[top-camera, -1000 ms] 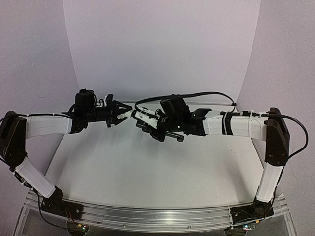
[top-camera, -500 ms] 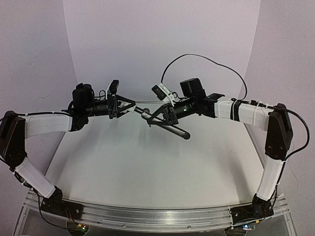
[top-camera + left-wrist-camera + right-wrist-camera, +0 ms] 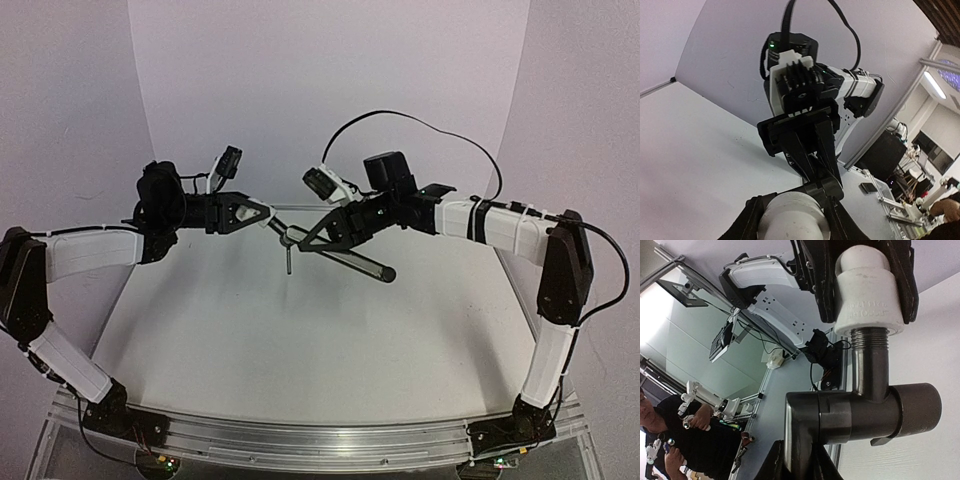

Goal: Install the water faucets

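Both arms meet in mid-air above the back of the table. My left gripper is shut on the small white cylindrical fitting, which fills the bottom of the left wrist view. My right gripper is shut on the black metal faucet, whose long rod slants down to the right. In the right wrist view the faucet body points its threaded end up into the white fitting, and the two touch. The left gripper's fingers clamp the fitting from both sides. A short black bar hangs down below the joint.
The white table lies well below both grippers. White backdrop walls stand behind and at both sides. An aluminium rail with the arm bases runs along the near edge. A cable loops above the right arm.
The right arm has lifted and turned the faucet, bringing its threaded end to the fitting. The left gripper has rotated and moved slightly up and right. The short bar now hangs down.
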Motion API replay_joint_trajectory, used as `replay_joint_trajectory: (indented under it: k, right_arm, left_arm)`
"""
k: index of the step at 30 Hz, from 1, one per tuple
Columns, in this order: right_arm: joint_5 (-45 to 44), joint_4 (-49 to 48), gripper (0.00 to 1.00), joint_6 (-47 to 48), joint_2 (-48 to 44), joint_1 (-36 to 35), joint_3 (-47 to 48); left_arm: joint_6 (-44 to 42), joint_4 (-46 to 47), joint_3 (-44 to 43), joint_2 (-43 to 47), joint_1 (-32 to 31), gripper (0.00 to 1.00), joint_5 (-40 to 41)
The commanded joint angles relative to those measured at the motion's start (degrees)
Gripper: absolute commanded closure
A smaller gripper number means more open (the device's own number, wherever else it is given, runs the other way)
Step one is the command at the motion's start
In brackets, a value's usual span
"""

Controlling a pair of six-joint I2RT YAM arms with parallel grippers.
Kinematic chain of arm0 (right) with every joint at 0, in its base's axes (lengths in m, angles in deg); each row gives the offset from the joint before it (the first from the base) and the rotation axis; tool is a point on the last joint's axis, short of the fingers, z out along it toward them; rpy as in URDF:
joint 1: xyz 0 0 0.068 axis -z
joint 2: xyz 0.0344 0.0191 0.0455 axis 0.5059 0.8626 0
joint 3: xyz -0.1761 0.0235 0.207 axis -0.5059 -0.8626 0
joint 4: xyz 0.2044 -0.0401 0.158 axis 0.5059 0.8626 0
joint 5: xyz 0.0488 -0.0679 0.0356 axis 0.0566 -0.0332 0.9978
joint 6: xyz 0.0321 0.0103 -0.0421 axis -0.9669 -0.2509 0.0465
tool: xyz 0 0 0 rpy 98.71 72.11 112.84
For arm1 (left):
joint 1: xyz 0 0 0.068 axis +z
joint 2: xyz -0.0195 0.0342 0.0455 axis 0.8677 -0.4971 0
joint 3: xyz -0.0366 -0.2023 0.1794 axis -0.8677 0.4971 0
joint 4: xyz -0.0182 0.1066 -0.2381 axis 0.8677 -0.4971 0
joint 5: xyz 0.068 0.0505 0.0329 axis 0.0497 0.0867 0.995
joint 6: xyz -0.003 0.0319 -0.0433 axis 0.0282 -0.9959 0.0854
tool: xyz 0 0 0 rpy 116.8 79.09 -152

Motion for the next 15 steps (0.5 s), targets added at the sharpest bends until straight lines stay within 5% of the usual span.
replay_joint_trajectory:
  k: [1, 4, 7, 10, 15]
  right_arm:
    - [15.3, -8.6, 1.0, 1.9, -2.0, -5.4, 4.0]
    - [9.1, -8.6, 1.0, 3.7, -3.5, -5.4, 2.6]
    - [3.4, -8.6, 1.0, 7.0, -5.5, -4.7, -0.2]
    - [-2.8, -8.5, 1.0, 9.6, -6.7, -3.3, -3.0]
    - [-16.6, -0.9, 1.0, 20.1, -7.7, -1.7, -5.3]
  left_arm:
    - [-13.5, -7.1, -4.2, 1.9, -3.3, 0.85, -4.2]
    - [-18.4, -15.9, -7.6, 2.0, -3.2, 0.75, -1.4]
    - [-18.1, -19.4, -8.2, 2.9, -3.1, 0.35, 3.7]
    - [-17.0, -20.7, -6.5, 6.1, -2.7, 0.1, 8.5]
    - [-16.3, -25.7, -3.5, 13.2, -1.5, 0.0, 19.1]
